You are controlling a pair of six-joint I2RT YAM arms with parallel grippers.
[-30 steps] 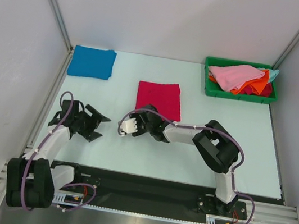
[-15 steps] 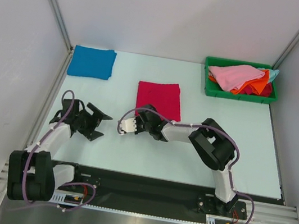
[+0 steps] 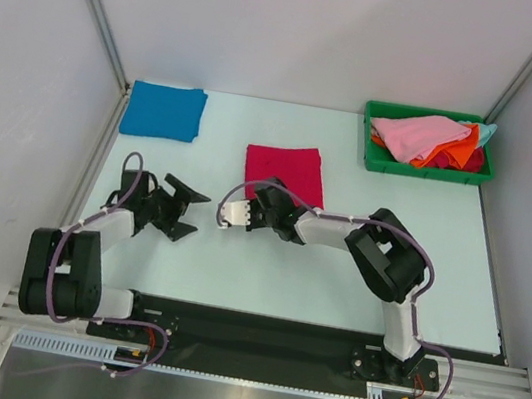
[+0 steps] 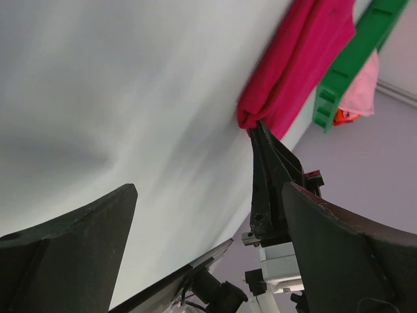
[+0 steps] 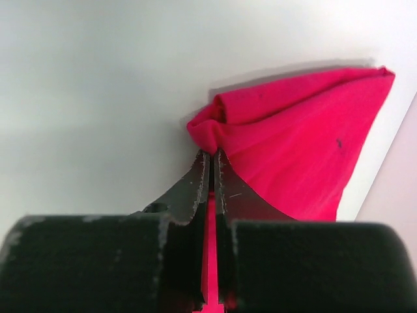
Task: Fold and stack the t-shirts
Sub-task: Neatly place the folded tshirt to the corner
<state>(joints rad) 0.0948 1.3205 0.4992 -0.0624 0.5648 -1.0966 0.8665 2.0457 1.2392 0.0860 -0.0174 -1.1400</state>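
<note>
Right gripper (image 5: 212, 160) pinched on the near-left corner of the folded crimson cloth t-shirt (image 3: 286, 170), mid-surface. Left gripper (image 3: 186, 212) spread wide, empty. Step: pickup for stacking. Next, likely: lift without unfolding, carry to the folded blue cloth t-shirt (image 3: 164, 110) at the far-left corner.

We are finding the crimson t-shirt's (image 3: 286, 170) near left corner lying hidden under the right gripper (image 3: 259, 198) from above, its pinched fold sitting buried between the closed fingers (image 5: 195, 186) in the right wrist view, and the green bin (image 4: 342, 72) beyond it showing blurred and cut off at the left wrist view's top edge.
</note>
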